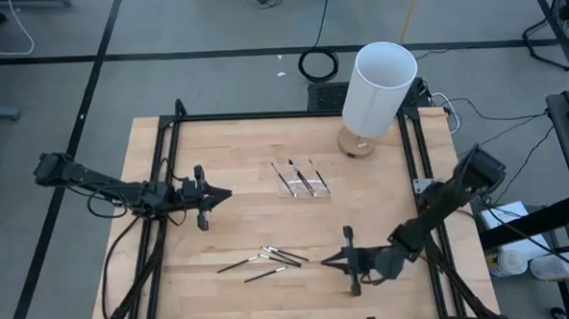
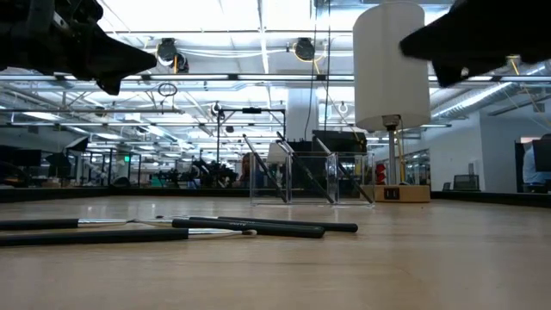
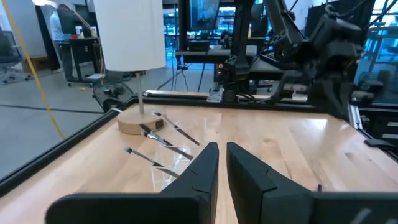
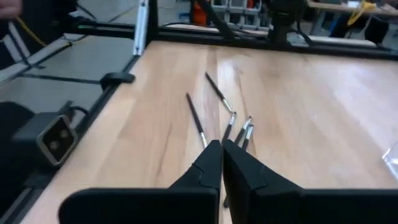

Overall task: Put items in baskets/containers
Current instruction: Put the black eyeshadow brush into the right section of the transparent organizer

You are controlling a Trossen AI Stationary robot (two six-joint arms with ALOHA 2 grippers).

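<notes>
Several thin dark sticks with pale tips point(image 1: 270, 259) lie loose on the wooden table near its near edge; they also show in the low view point(image 2: 250, 226) and the right wrist view point(image 4: 217, 106). The clear tray point(image 1: 319, 190) sits mid-table, and three sticks point(image 1: 300, 176) lean in it. In the left wrist view the tray point(image 3: 168, 171) and its sticks point(image 3: 165, 140) are ahead of the fingers. My left gripper point(image 1: 228, 193) point(image 3: 221, 149) hovers slightly open to the tray's left, pointing at it. My right gripper point(image 1: 324, 264) point(image 4: 220, 146) is shut just right of the loose sticks, pointing at them.
A tall white cylinder point(image 1: 378, 88) on a round wooden base point(image 1: 357, 143) stands at the far edge, right of the tray. A black frame point(image 1: 168, 145) borders the table. Bare wood lies between the tray and the loose sticks.
</notes>
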